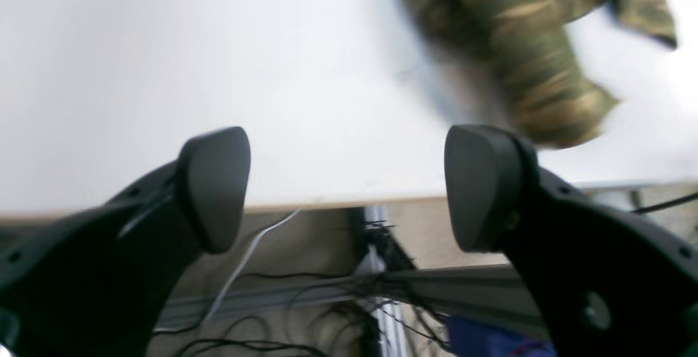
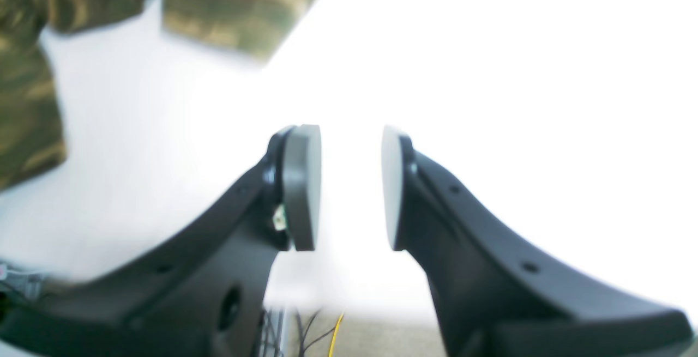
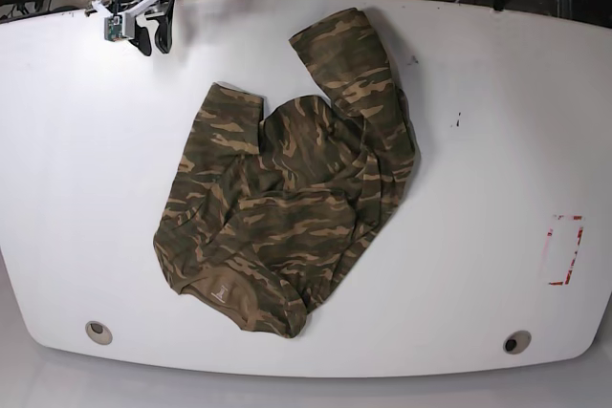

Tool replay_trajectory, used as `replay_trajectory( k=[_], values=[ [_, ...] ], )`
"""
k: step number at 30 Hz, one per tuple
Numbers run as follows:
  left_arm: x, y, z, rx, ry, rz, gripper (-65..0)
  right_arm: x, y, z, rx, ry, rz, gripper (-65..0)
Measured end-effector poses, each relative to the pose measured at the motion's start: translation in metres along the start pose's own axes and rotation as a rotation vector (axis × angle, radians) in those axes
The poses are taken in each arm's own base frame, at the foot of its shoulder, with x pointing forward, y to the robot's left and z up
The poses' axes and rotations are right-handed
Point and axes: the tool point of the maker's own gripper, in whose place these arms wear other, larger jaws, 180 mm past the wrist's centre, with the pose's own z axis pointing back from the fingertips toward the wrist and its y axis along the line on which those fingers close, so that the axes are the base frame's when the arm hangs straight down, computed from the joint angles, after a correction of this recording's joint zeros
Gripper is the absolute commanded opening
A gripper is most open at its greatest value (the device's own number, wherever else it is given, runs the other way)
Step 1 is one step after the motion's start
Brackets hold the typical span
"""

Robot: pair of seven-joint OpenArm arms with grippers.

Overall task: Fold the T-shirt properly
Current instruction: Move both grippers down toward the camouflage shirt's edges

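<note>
The camouflage T-shirt (image 3: 287,198) lies crumpled in the middle of the white table (image 3: 497,140), one sleeve (image 3: 349,54) stretched toward the far edge and the tan neck band (image 3: 229,295) near the front. My right gripper (image 3: 153,42) hovers at the table's far left corner, apart from the shirt. In the right wrist view it (image 2: 346,188) stands open with nothing between its pads, the T-shirt (image 2: 240,2) at upper left. My left gripper (image 1: 349,188) is wide open and empty over the table edge, with a sleeve of the T-shirt (image 1: 534,57) beyond its right finger.
A red-outlined rectangle (image 3: 564,248) is marked on the table at the right. Two round holes (image 3: 97,332) (image 3: 516,342) sit near the front edge. Cables (image 1: 327,313) and a frame rail hang below the edge under the left gripper.
</note>
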Motion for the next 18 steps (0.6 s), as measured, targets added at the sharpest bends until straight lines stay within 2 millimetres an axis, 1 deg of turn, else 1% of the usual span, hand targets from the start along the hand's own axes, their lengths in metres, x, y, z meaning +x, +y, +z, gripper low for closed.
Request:
replay_trajectory(
  k=[3,5,9,11,13,16,18],
  values=[
    [-0.001,-0.006,-0.006,-0.013,-0.006,0.012,-12.5,0.008,0.001,-0.018,0.012,0.027,0.013,-46.9],
    [0.000,-0.012,-0.011,-0.029,-0.018,0.022,-12.5,0.017,-0.001,-0.028,0.018,0.026,0.025,-46.9],
    [0.001,-0.030,-0.018,-0.079,-0.033,0.050,-12.5,0.041,-0.007,-0.049,0.022,0.025,0.072,-46.9],
    [-0.002,-0.044,-0.021,-0.120,-0.026,0.068,-12.5,0.053,-0.008,-0.059,0.031,0.032,0.092,-46.9],
    [0.000,-0.059,-0.028,-0.185,-0.036,0.059,-12.5,0.064,-0.008,-0.069,0.039,0.049,0.112,-46.9],
    [0.004,-0.075,-0.037,-0.252,-0.056,0.039,-12.5,0.075,-0.008,-0.077,0.042,0.068,0.129,-46.9],
    [-0.001,-0.086,-0.042,-0.293,-0.025,0.039,-12.5,0.082,-0.010,-0.081,0.038,0.073,0.143,-46.9]
  ],
)
